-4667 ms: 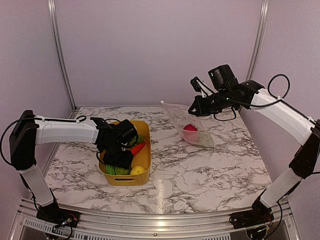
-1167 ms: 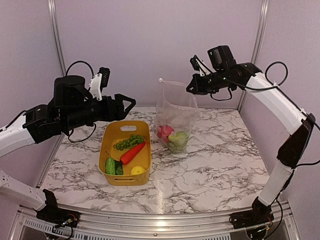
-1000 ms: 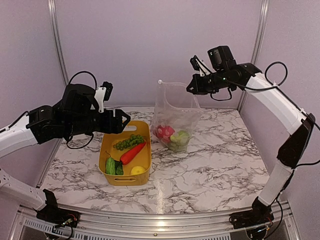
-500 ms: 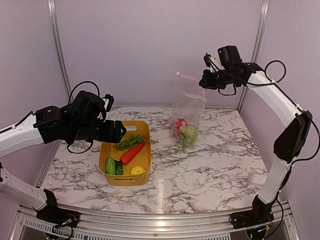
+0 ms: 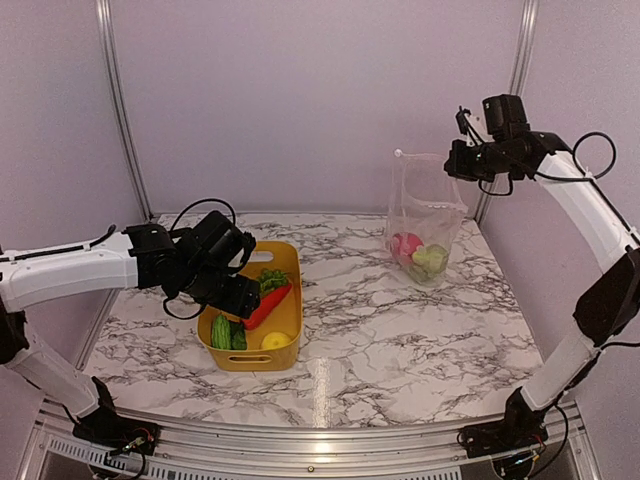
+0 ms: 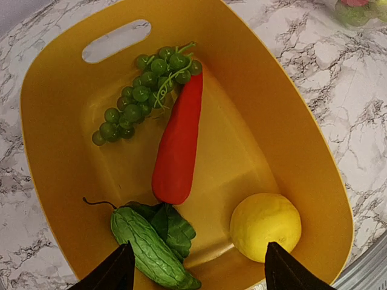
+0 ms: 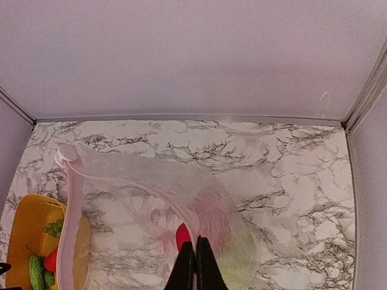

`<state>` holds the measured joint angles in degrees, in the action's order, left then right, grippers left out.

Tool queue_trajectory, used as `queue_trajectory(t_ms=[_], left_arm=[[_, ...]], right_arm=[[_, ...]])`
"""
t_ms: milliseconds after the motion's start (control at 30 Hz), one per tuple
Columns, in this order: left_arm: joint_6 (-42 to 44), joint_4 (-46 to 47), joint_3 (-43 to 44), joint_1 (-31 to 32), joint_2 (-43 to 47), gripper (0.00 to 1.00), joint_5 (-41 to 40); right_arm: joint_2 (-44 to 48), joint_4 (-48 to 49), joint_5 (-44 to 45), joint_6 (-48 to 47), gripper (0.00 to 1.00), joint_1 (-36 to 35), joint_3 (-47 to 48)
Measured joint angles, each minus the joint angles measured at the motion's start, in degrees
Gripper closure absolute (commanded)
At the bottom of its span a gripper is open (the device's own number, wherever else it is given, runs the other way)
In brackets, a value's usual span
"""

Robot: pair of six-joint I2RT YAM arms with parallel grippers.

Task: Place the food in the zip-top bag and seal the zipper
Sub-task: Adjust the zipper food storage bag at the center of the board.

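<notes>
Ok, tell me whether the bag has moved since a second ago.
Yes. The bag has shifted right, away from the bin and close to the right post.

Left arm (image 5: pixel 70 276) reaches low, jaws spread wide; right arm (image 5: pixel 590 205) raised high, jaws pinched shut.

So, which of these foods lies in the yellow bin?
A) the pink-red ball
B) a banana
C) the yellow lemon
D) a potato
C: the yellow lemon lies in the yellow bin near the red carrot, while the pink-red ball is inside the zip-top bag.
</notes>
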<state>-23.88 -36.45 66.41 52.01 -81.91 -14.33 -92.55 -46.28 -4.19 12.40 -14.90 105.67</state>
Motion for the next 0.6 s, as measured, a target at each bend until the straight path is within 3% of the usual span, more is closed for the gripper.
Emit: queue_trajectory(t_ms=[300,600], left_arm=[[3.91,-2.43,4.42,-2.64,-10.8,0.27,2.91],[7.69,-2.32,7.41,-5.92,-16.15,0.35,5.16]], right_arm=[[2.43,2.78,-4.9,1.18,1.0,-0.76,-9.11],[1.7,4.57,-8.22,2.62,1.0,-9.03,-11.39]])
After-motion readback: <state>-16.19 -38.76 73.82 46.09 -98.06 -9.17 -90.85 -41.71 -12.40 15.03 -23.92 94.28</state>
